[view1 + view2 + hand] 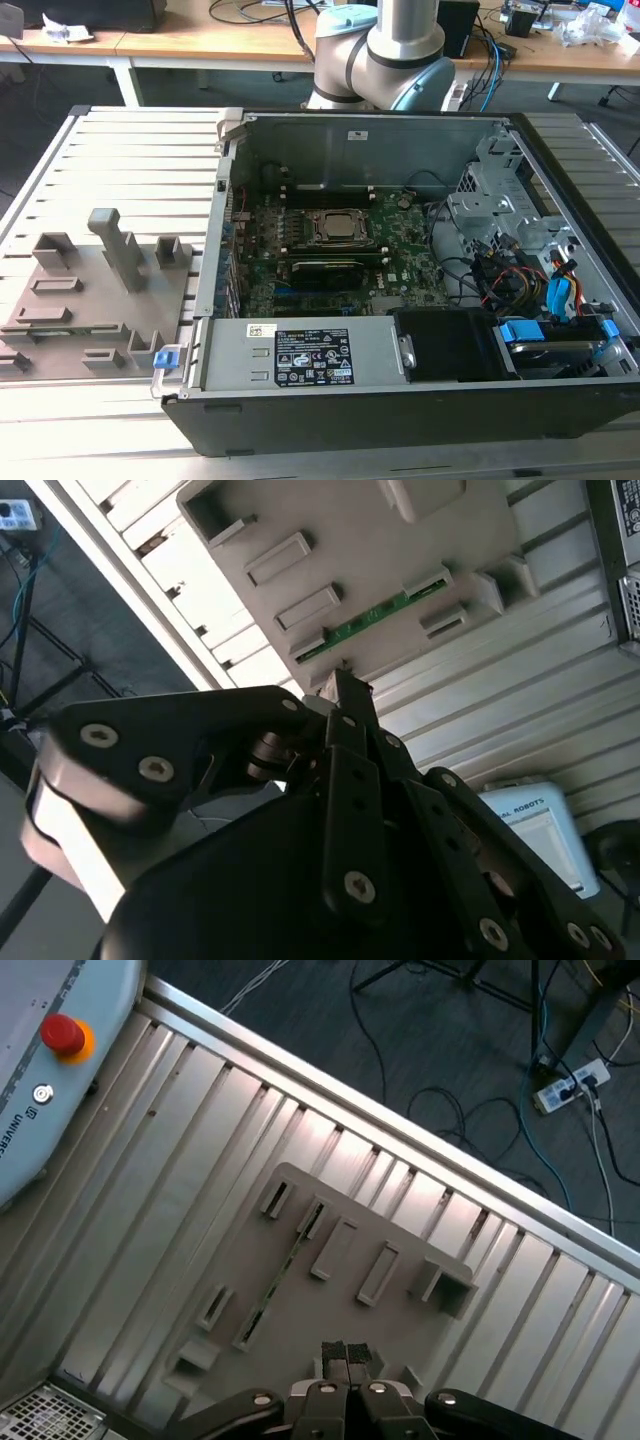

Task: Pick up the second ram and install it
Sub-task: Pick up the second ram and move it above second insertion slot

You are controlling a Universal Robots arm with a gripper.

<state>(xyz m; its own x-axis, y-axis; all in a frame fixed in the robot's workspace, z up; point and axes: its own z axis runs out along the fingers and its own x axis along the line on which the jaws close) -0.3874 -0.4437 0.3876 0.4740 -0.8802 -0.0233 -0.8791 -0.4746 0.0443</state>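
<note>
I have the hand point(345, 1352) hanging over the grey holder point(330, 1305), well above it by my judgement, and it carries nothing. In the first wrist view the two fingers point(333, 1352) sit side by side with barely a sliver between them, so I read the hand as closed and empty. The ram point(372, 615) stands on edge in its slots on the holder, a thin green strip caught between two small end blocks, untouched. In the second wrist view it lies out past the fingertips, apart from them, with bare holder surface between. In the first wrist view I make it out as a thin dark line point(280, 1272) seen edge-on, off to one side of the hand's centre line rather than straight under it. Its long axis runs roughly across the line on which the fingers close, though skewed by a fair angle, so its two flat faces are turned more or less toward the pads. In the exterior view the holder point(100, 300) rests on the slatted worktop point(130, 150) at the exterior view's left, just beside the open case point(400, 140), which stands to the exterior view's right; I cannot pick the ram out there. As I judge it, the pick has not begun
</note>
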